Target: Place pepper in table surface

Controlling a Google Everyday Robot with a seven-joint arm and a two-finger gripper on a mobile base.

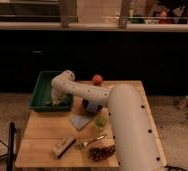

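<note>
My gripper (57, 99) hangs at the end of the white arm (87, 93), low over the right part of the dark green tray (38, 93), close to the tray's right rim. The pepper does not show; it is hidden by the gripper or the wrist. The light wooden table surface (39, 131) lies just right of and in front of the tray.
On the table are a red-orange fruit (97, 79), a dark bowl (90, 105), a grey-blue cloth (81, 120), a green round thing (101, 122), a fork (90, 142), dark grapes (102, 152) and a pale bar (63, 146). A black chair (10, 145) stands at the left.
</note>
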